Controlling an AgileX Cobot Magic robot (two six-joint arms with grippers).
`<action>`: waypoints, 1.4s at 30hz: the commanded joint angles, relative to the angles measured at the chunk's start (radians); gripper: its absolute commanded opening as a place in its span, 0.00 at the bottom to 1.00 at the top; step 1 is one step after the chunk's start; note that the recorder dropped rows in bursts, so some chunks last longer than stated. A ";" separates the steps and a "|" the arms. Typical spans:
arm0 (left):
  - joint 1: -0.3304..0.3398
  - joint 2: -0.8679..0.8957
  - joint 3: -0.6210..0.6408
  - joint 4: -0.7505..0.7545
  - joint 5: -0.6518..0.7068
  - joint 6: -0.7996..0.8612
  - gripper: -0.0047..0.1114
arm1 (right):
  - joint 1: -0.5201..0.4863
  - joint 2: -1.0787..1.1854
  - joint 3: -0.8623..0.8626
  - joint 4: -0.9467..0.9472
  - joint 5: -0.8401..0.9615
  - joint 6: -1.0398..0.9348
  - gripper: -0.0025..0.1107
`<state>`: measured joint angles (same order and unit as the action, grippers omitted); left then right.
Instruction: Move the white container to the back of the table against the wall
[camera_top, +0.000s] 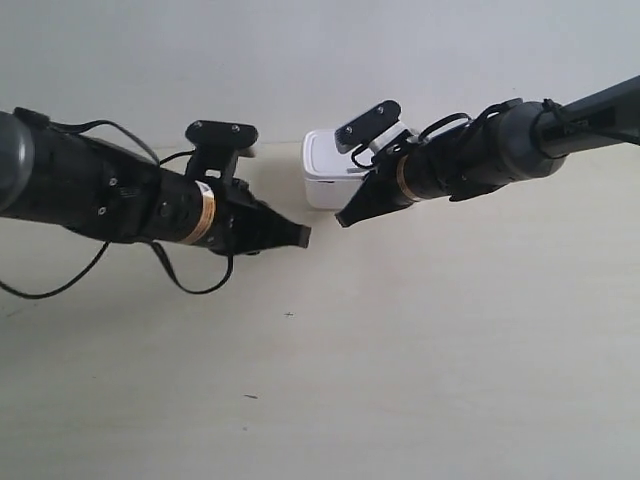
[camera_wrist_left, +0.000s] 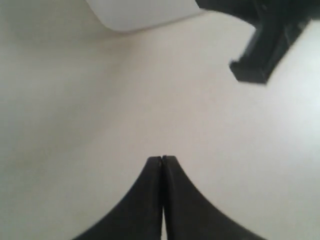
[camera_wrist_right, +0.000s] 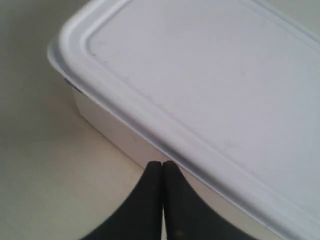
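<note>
The white container (camera_top: 326, 168) with its rimmed lid sits at the back of the pale table (camera_top: 400, 350), close to the grey-white wall (camera_top: 300, 60). My right gripper (camera_top: 343, 219) is shut, its tips against the container's front side wall; the right wrist view shows the tips (camera_wrist_right: 162, 164) just under the lid rim of the container (camera_wrist_right: 210, 85). My left gripper (camera_top: 305, 236) is shut and empty, hovering over bare table a short way in front of the container. In the left wrist view its tips (camera_wrist_left: 162, 159) point at the table, with the container's corner (camera_wrist_left: 140, 12) and the right gripper (camera_wrist_left: 260, 60) beyond.
A loose black cable (camera_top: 60, 285) hangs from the arm at the exterior view's left. A few tiny dark specks (camera_top: 289, 315) mark the tabletop in front of the arms.
</note>
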<state>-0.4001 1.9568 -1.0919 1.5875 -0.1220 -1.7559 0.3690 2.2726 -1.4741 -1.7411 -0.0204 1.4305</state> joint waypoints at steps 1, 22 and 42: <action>-0.008 -0.112 0.149 -0.019 -0.042 -0.012 0.04 | -0.004 0.018 -0.042 0.004 -0.019 0.009 0.02; -0.008 -0.713 0.639 -0.105 -0.025 -0.001 0.04 | -0.004 0.122 -0.180 0.006 0.068 0.009 0.02; -0.008 -1.307 0.947 -0.137 -0.186 -0.087 0.04 | -0.004 0.168 -0.264 -0.003 0.103 0.009 0.02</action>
<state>-0.4040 0.7016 -0.1707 1.4550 -0.2731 -1.8224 0.3690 2.4279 -1.7143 -1.7391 0.0872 1.4346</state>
